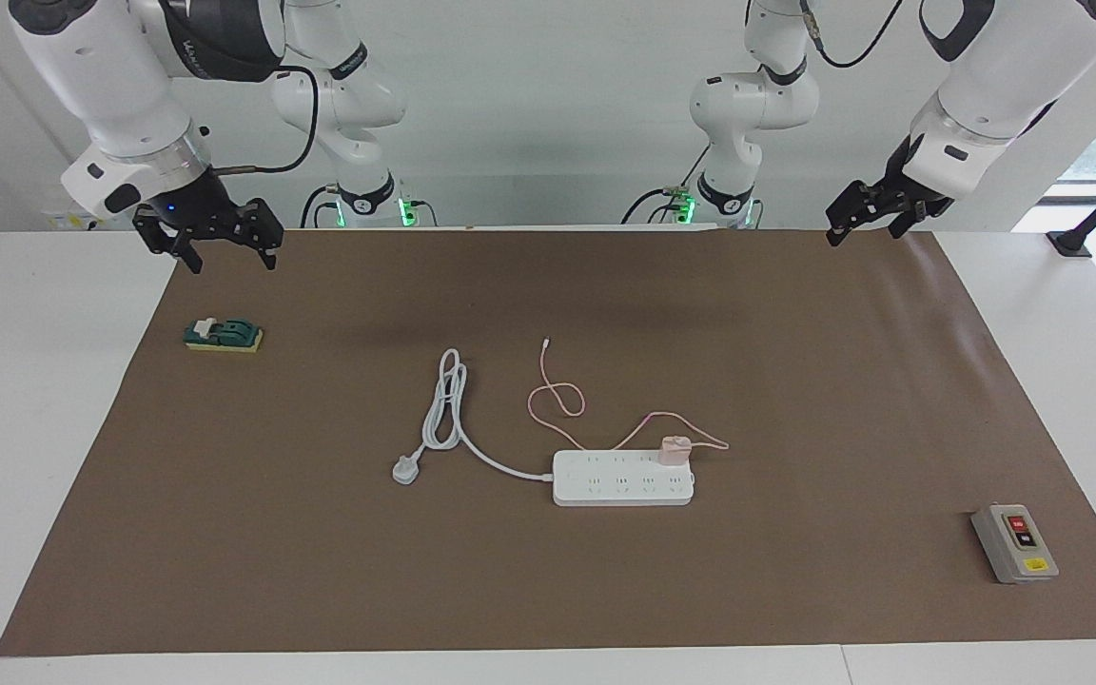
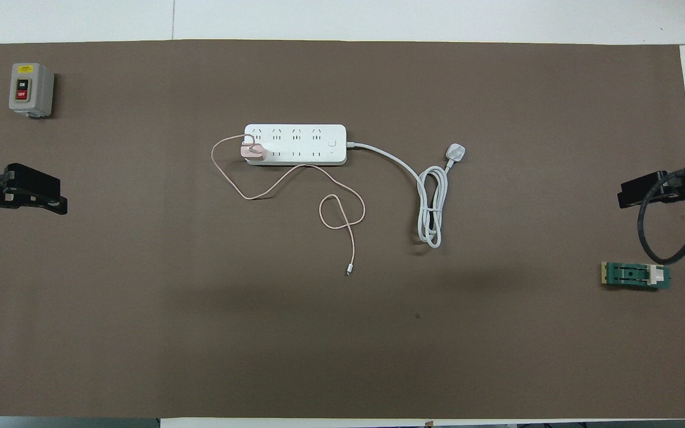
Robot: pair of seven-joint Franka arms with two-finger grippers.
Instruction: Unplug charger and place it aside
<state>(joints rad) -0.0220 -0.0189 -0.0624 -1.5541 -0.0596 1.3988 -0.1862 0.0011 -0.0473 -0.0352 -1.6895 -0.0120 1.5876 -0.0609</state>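
Note:
The charger (image 1: 674,449) (image 2: 253,152) is a small pale pink cube plugged into the white power strip (image 1: 619,483) (image 2: 301,142), at the strip's end toward the left arm. Its thin pink cable (image 1: 557,400) (image 2: 342,214) loops over the mat on the side nearer the robots. My left gripper (image 1: 862,238) (image 2: 62,197) hangs open over the mat's edge at the left arm's end, well away from the charger. My right gripper (image 1: 231,264) (image 2: 622,199) hangs open over the mat's other end, also holding nothing.
A grey-white three-pin plug (image 1: 405,469) (image 2: 456,151) on a coiled white cord lies beside the strip. A grey on/off switch box (image 1: 1014,542) (image 2: 30,89) stands at the left arm's end. A green block (image 1: 223,335) (image 2: 635,275) lies under the right gripper.

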